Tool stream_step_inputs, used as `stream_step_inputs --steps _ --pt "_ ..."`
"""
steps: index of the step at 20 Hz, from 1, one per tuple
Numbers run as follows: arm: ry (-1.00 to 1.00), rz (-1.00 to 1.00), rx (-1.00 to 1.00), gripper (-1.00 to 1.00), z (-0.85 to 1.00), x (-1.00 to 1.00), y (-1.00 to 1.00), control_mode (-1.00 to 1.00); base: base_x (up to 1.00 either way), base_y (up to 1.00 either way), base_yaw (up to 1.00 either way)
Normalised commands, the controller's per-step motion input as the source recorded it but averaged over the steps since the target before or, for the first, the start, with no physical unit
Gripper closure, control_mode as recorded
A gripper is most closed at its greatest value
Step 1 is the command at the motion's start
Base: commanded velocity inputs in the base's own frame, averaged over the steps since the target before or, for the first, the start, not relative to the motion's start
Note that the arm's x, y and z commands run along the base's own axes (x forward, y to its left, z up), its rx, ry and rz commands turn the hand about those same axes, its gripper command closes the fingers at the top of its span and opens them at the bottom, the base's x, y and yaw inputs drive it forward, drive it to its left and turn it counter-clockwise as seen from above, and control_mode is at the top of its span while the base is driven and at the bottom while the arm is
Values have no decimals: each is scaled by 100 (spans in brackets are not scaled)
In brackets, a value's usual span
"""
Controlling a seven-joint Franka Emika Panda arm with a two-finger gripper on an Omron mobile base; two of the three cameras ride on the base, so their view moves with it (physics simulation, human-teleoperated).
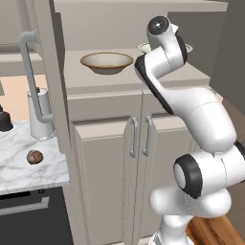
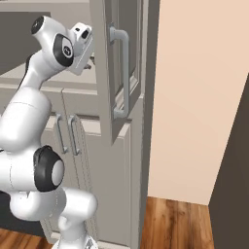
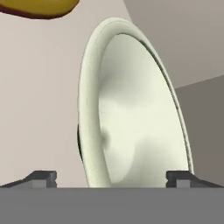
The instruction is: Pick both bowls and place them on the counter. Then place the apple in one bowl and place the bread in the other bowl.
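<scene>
The pale cream-green bowl (image 3: 131, 113) looms close in the hand view, between the two fingertips of my gripper (image 3: 111, 179), which stands open just short of it. In the left base view this bowl (image 1: 144, 47) sits on the beige cabinet shelf, mostly hidden behind my wrist. The tan bowl (image 1: 106, 62) with its golden-brown rim rests on the same shelf, to the left. The bread (image 1: 34, 156) lies on the white marble counter (image 1: 19, 177) at lower left. The apple is out of view. A yellow and dark-red curved edge (image 3: 37, 8) shows at the hand view's top left; I cannot tell what it is.
An open cabinet door (image 1: 45, 72) with a grey handle stands between the shelf and the counter; another open door is seen from the right (image 2: 121, 73). A white cylinder (image 1: 40, 115) and a dark object (image 1: 4, 119) stand on the counter. Closed cabinet doors (image 1: 139, 139) lie below the shelf.
</scene>
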Motion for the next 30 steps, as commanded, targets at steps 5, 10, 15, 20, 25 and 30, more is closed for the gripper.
stream_step_inputs --steps 5,10,15,20,25,30 --pt "2 0 0 100 -23 0 -6 -100 0 0 0" --pt "-4 0 0 100 -22 -24 0 -100 0 0 0" --pt "-16 0 -1 100 -5 -69 7 -100 0 0 0" --pt "-15 0 0 100 8 -84 33 -100 0 0 0" --pt "-3 0 0 100 4 -84 43 -100 0 0 0" --pt "0 0 0 100 -3 -77 34 -100 0 0 0"
